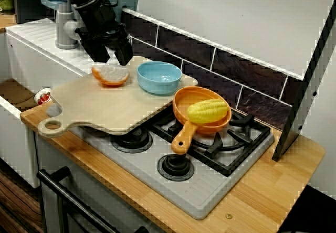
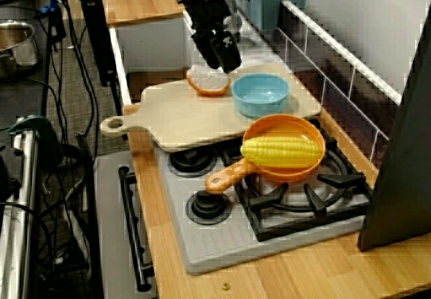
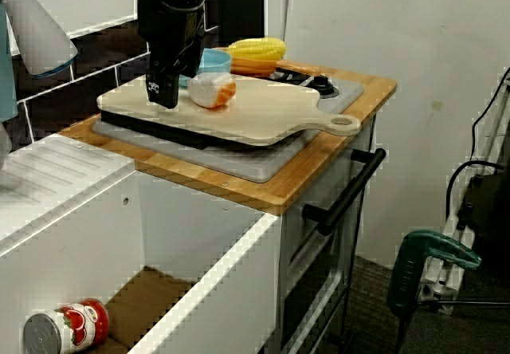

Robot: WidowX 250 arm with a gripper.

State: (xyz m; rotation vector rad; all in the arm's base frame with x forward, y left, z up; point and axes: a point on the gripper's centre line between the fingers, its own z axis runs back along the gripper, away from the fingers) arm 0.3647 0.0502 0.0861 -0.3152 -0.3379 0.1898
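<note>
My black gripper [image 1: 111, 54] hangs open over the back left corner of a pale wooden cutting board [image 1: 105, 108], nothing between its fingers. Just below and in front of it lies an orange-crusted bread half [image 1: 110, 75] with a white top. A light blue bowl [image 1: 159, 77] stands to the bread's right on the board. In the high view along the counter the gripper [image 2: 220, 56] sits right above the bread [image 2: 207, 82]. In the low view from the sink the gripper [image 3: 163, 91] is beside the bread [image 3: 212, 91], close to the board [image 3: 263, 113].
An orange pan [image 1: 181, 101] holding yellow corn [image 1: 208, 110] rests on the grey stove [image 1: 210, 183], its handle pointing forward. A tomato can [image 3: 68, 330] lies in the sink. A dark slanted panel [image 1: 304, 86] stands at the right. An oven handle [image 3: 343, 194] juts out below.
</note>
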